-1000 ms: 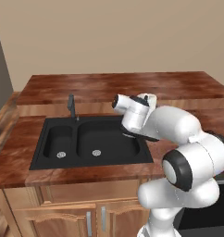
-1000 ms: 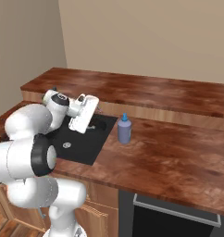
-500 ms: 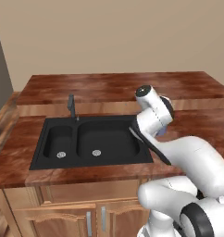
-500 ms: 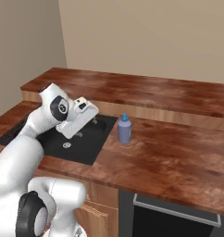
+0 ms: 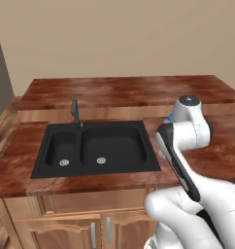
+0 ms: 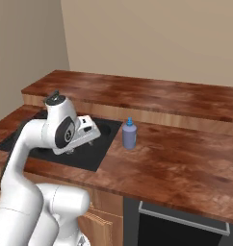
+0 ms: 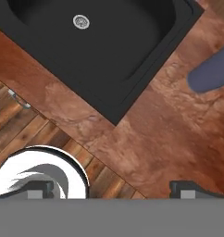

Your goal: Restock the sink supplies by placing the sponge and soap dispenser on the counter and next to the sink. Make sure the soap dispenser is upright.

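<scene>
Here's the arm reaching out over the front edge of the counter (image 6: 176, 158), the gripper (image 7: 116, 187) hanging above bare wood just off the corner of the black sink (image 5: 97, 146). In the hand view its two dark fingertips (image 7: 190, 189) sit wide apart at the bottom edge, spread well open with nothing between them. The soap dispenser (image 6: 129, 134), a blue-grey bottle with a blue cap, stands upright on the counter just beside the sink's right rim; in the hand view it pokes in at about two o'clock. The big basin's silver drain (image 7: 80, 21) gleams at eleven o'clock. The slim faucet (image 5: 75, 111) stands behind the sink.
</scene>
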